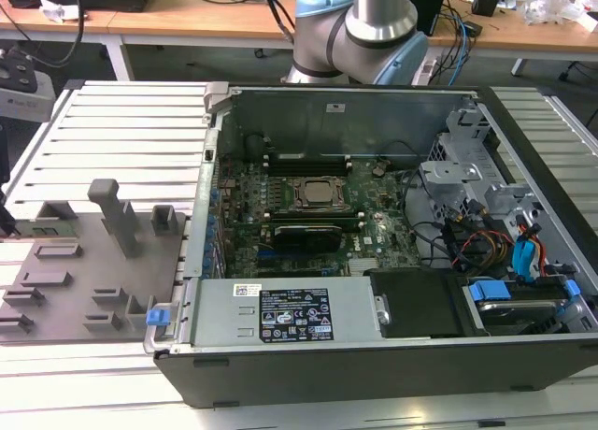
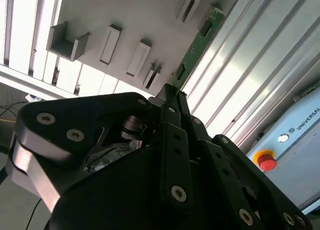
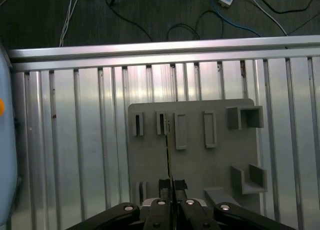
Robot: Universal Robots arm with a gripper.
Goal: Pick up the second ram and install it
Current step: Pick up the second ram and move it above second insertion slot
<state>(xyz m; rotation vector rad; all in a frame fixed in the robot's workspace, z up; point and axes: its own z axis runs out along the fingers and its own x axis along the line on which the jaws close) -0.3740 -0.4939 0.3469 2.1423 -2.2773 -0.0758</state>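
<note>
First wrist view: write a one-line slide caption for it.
Gripper closed on the second ram, seen edge-on, at the grey fixture plate on the slatted table.

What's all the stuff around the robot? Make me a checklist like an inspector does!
Surface: ribbed metal table with a grey fixture plate lying on it.
Job's things: the second ram, a green stick, runs along the plate's edge. The open computer case sits beside the plate.
Clutter: white bits on the wooden bench behind.
Gripper: the gripper has a finger on each side of the ram's end and looks closed on it.
Cables: coloured wires inside the case, at the exterior view's right.
Surroundings: a red button on a pale box next to the table.
</note>
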